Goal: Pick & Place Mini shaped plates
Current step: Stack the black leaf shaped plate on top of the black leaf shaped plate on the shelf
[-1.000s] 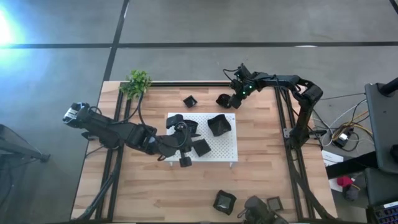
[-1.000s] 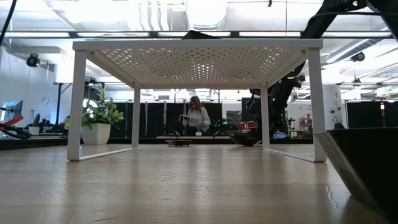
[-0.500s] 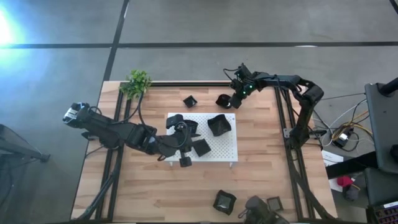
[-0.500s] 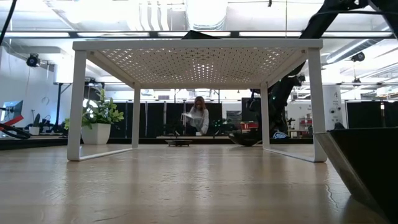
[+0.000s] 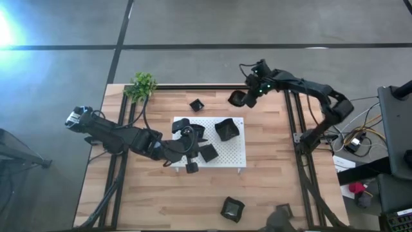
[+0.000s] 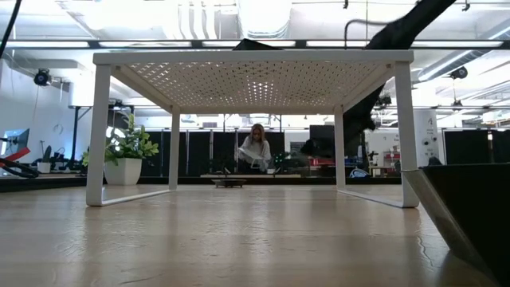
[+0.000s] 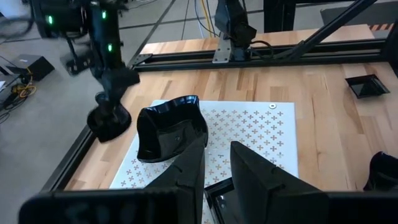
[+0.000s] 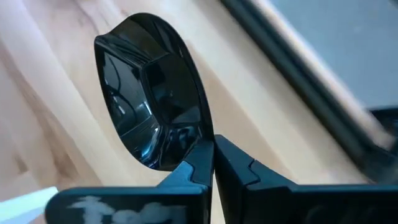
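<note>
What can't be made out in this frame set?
- Low view: the plates on top of the white perforated board are hidden by its deck, seen from beneath.
- High view: a dark object at the near table edge is blurred and cut by the picture's bottom.
- Left wrist view: whatever sits between the left hand's fingers is cut off by the bottom edge.
- Right wrist view: the rounded plate's underside faces away from the camera.

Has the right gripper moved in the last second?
Yes. The right gripper, shut on a rounded black plate, has lifted it and shifted toward the table's far edge.
</note>
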